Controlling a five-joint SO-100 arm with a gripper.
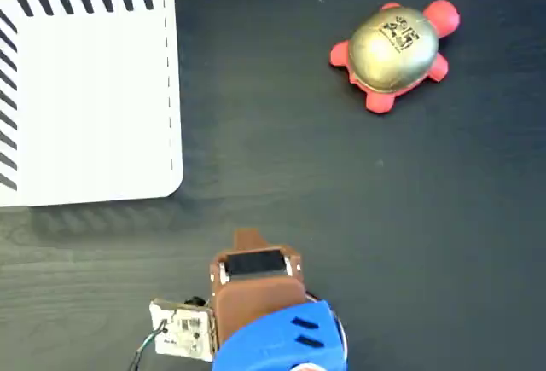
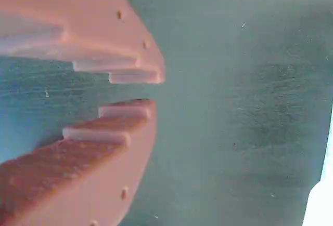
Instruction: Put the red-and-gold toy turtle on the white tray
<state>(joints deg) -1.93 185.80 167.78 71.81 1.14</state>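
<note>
Step in hand looks like the approach: nothing grasped yet. Claw (image 2: pixel 151 90) in the wrist view is nearly clenched, stepped tips a narrow gap apart, nothing between them, only bare counter (image 2: pixel 234 106) beyond. In the fixed view the arm (image 1: pixel 264 311) sits at the bottom edge, brown wrist part on a blue body, small circuit board (image 1: pixel 181 330) with wires just beside it on its left.

The red-and-gold toy turtle (image 1: pixel 394 54) is upper right in the fixed view, upright on the counter, gold shell with a black mark facing up, red head toward the right edge. Well apart from the arm and from the white tray (image 1: pixel 85 98), which lies flat upper left, black stripes along its top and left edges, dashed line near its right edge. Tray carries nothing.

Next move, my read: spread the jaws wide, swing up and right, come down over the shell. The dome looks slick and squishy, so grip low on the sides.

Counter is dark, matte, faint woodgrain. Room not visible.
</note>
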